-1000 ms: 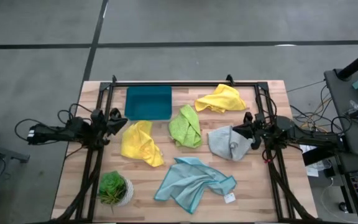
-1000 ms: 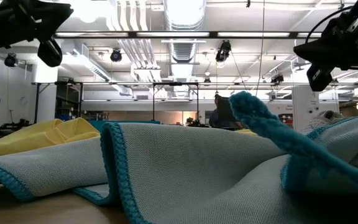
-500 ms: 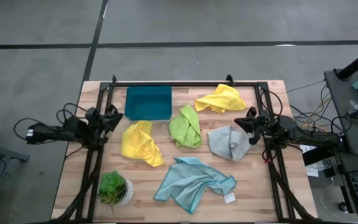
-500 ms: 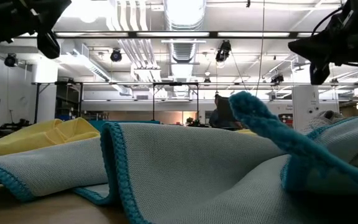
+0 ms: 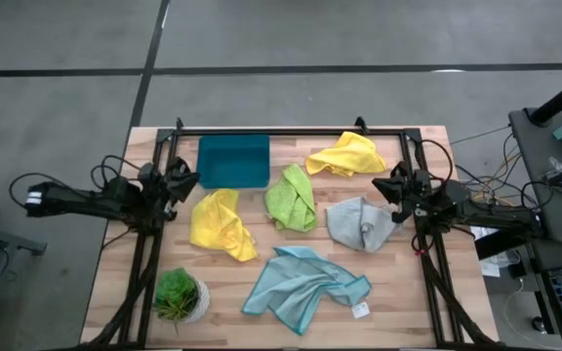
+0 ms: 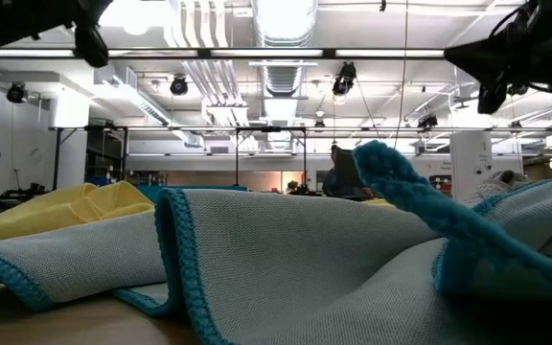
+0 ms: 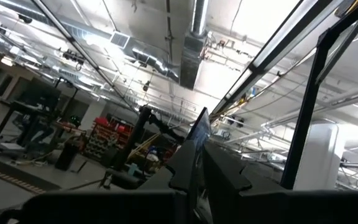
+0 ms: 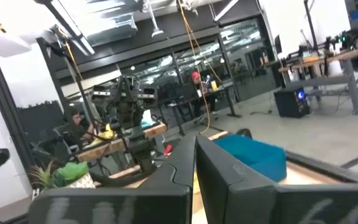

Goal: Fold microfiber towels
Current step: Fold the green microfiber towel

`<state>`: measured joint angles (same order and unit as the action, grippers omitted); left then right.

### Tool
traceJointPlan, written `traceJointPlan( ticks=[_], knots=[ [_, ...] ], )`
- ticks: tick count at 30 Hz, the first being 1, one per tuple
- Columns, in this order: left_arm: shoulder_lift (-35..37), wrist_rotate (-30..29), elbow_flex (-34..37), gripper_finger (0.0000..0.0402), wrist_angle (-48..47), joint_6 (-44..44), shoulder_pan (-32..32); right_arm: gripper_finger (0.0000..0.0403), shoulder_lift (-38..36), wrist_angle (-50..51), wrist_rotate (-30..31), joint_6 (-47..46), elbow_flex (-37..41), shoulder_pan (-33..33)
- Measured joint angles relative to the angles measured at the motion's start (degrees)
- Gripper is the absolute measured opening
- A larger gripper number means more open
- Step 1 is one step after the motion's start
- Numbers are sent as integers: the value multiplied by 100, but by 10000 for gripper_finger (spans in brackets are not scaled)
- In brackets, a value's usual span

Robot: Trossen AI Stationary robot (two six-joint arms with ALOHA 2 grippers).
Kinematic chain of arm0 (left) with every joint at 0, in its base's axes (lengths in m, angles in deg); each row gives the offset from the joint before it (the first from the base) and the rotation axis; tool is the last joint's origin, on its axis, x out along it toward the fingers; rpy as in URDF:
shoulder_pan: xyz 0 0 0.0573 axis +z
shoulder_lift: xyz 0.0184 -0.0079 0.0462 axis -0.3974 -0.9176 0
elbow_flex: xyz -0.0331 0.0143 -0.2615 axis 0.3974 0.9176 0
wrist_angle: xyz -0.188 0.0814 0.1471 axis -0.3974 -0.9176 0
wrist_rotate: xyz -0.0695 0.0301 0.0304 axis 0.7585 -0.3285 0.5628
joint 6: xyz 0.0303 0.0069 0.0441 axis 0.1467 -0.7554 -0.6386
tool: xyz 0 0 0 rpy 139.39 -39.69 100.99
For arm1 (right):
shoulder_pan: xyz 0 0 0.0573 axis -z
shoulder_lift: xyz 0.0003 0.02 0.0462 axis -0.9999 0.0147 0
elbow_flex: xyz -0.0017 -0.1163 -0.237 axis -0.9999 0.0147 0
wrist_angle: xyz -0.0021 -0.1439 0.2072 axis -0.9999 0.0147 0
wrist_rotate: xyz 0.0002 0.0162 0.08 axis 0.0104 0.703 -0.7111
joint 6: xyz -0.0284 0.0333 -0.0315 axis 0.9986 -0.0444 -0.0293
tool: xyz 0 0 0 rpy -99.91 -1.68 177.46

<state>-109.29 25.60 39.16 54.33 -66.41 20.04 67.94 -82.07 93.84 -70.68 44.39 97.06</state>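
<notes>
Five towels lie crumpled on the wooden table: a yellow one (image 5: 220, 224) at the left, a lime green one (image 5: 292, 198) in the middle, a second yellow one (image 5: 346, 154) at the far right, a pale grey one (image 5: 359, 223) at the right, and a light blue one (image 5: 302, 285) near the front, which fills the low view (image 6: 286, 259). My left gripper (image 5: 179, 180) is shut and empty above the left edge, beside the yellow towel. My right gripper (image 5: 393, 185) is shut and empty above the right edge, by the grey towel. Both are tipped upward.
A teal tray (image 5: 233, 161) stands at the far left. A small potted plant (image 5: 178, 295) stands at the near left corner. A black frame (image 5: 291, 132) runs along the table's far edge and both sides. A small white tag (image 5: 360, 310) lies near the front.
Both grippers have risen and drawn a little toward the table's far edge, each staying at its own side of the table. The towels have not moved.
</notes>
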Motion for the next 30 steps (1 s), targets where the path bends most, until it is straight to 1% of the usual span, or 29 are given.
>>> traceJointPlan(
  ticks=[2, 7, 9, 13, 19, 22, 30],
  knots=[
    [-273, -1, -167, 15, 164, -51, 0, 9, 162, -14, 4, 168, -202, 0],
    [-1065, 3, -678, 15, 231, -737, -2, 9, 842, 12, 1, 609, -724, 0],
    [-1436, 5, -894, 15, 210, -885, -2, 9, 1158, 14, 3, 704, -955, 0],
    [-2131, 32, -1335, 15, 223, -905, -4, 9, 1801, 48, 0, 882, -1373, 0],
    [-3095, 365, -1889, 15, 251, -897, -6, 9, 2656, 52, -3, 1272, -1886, 0],
    [-3543, 386, -2093, 15, 182, -875, -4, 9, 3038, 54, -5, 1310, -2103, 0],
    [-4301, 393, -2456, 15, 192, -882, -4, 9, 3855, 138, -18, 1504, -2467, -2]
  ],
)
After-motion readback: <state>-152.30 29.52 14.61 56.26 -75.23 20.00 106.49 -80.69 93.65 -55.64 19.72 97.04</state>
